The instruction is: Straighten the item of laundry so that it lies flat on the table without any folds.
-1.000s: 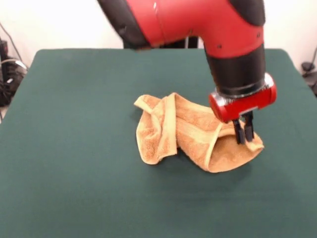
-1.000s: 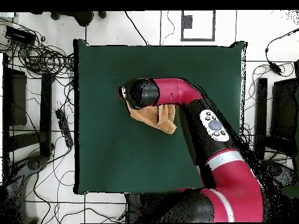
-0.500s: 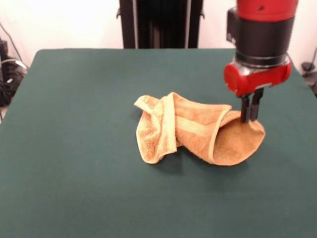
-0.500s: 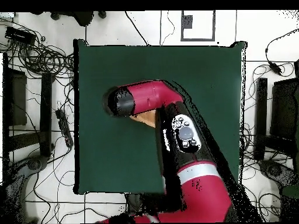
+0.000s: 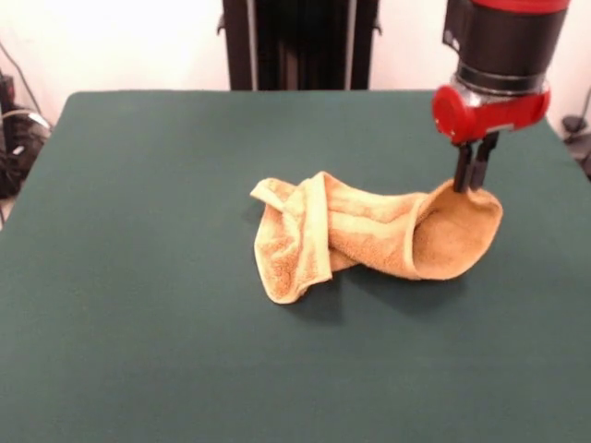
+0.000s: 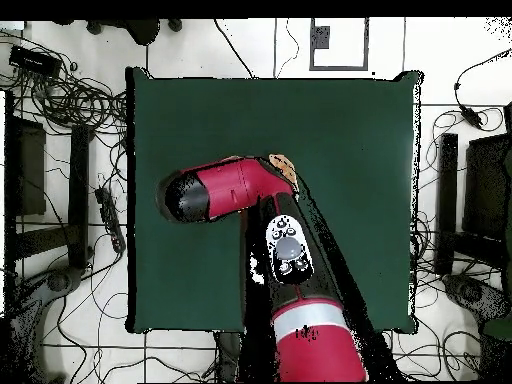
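Towel (image 5: 369, 235) | its raised edge is being pinched by the gripper (image 5: 474, 173), jaws clamped narrow on it | right under the tool the cloth is curling into an open loop | away from the tool the rest is lying bunched and folded on the table (image 5: 148, 185); overhead, only a corner of cloth is showing past the arm (image 6: 240, 185).

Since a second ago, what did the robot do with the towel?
The gripper, shut on the towel's right-hand edge, rose in the front view, lifting that end and stretching the towel out. The bunched left end stayed put on the table; the grip never let go.
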